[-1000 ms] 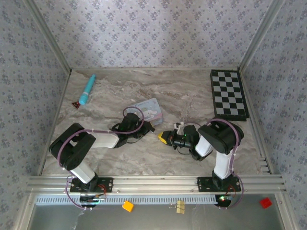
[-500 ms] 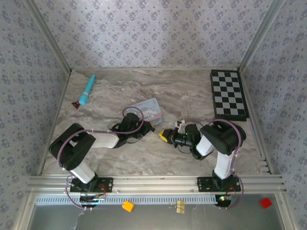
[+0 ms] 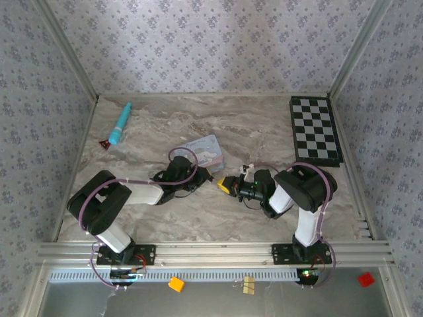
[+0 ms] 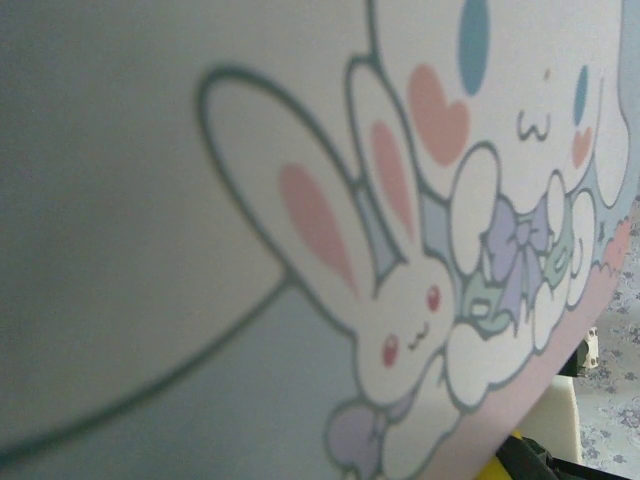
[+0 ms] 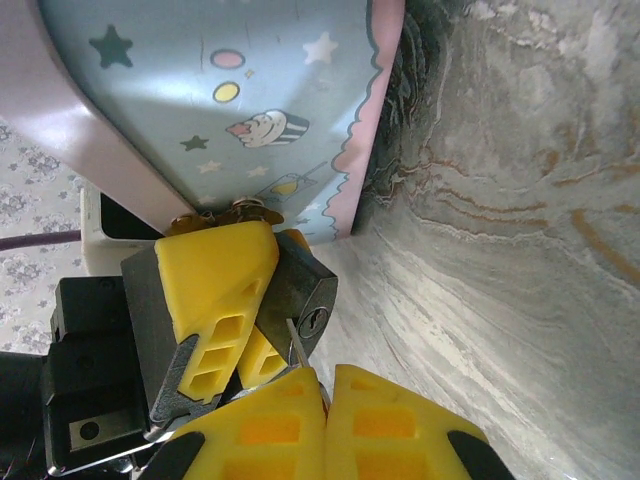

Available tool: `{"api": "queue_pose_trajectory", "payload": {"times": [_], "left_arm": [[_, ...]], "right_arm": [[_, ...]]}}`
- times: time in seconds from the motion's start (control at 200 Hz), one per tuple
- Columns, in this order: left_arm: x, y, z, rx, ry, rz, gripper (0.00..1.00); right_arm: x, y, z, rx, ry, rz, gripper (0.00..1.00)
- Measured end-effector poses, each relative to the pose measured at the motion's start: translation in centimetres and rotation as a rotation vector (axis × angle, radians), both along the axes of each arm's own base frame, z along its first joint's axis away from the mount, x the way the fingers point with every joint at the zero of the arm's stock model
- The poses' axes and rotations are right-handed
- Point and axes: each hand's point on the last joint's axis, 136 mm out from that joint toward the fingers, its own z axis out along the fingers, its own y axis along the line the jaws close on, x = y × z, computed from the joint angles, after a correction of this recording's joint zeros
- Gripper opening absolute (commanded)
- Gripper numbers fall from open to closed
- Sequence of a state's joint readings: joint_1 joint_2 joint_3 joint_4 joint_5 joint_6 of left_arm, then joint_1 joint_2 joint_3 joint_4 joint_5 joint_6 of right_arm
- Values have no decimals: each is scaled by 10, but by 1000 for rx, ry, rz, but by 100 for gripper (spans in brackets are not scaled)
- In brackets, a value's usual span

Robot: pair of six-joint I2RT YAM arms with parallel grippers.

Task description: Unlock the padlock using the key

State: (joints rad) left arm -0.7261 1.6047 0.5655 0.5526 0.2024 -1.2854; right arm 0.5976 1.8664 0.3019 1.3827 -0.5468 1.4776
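A marble-patterned table (image 3: 264,132) is seen from above, with a pale blue cartoon-printed tin (image 3: 210,150) lying near its middle. Two robot arms extend from the table's near edge and meet just in front of the tin.

The left gripper (image 3: 205,176) sits at the tin's near edge. Its yellow fingers (image 5: 215,285) are closed narrowly on the padlock (image 5: 302,285), a small dark block with a round silvery keyhole facing the right arm. The padlock is held by the tin's near corner, beside its pink scalloped border. Whether it touches the tin cannot be told.

The right gripper (image 5: 327,385) faces the padlock from the side away from the tin. Its two yellow fingers are pressed fully together on the key (image 5: 297,345), and a thin silvery blade sticks out from between them. The blade's tip is at the padlock's face, just beside the keyhole, and does not appear to be inside it.

From the left wrist, the tin's printed face is very close. It shows a white rabbit with pink ears and a white puppy with a lilac bow.

Far to the tin's right, by the wall, lies a black-and-white chequered board (image 3: 315,130). Well to the tin's left lies a teal pen-shaped tool (image 3: 120,123), with a small dark red piece (image 3: 104,143) just beside its near end.
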Motion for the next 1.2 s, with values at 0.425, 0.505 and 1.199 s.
{"api": "queue_pose_trajectory", "payload": {"times": [0.425,0.505,1.199], "left_arm": [[-1,1,1,-8,2,9,0],[0,1,1,-13,3,12,0],[-1,4,3,-47,-20,22,0]], "right_arm": [[-5,2,-7,-13,10,1,0],[-8,4,-8,-16,13,10,0],[-4,1,-7,-19,5,-9,0]]}}
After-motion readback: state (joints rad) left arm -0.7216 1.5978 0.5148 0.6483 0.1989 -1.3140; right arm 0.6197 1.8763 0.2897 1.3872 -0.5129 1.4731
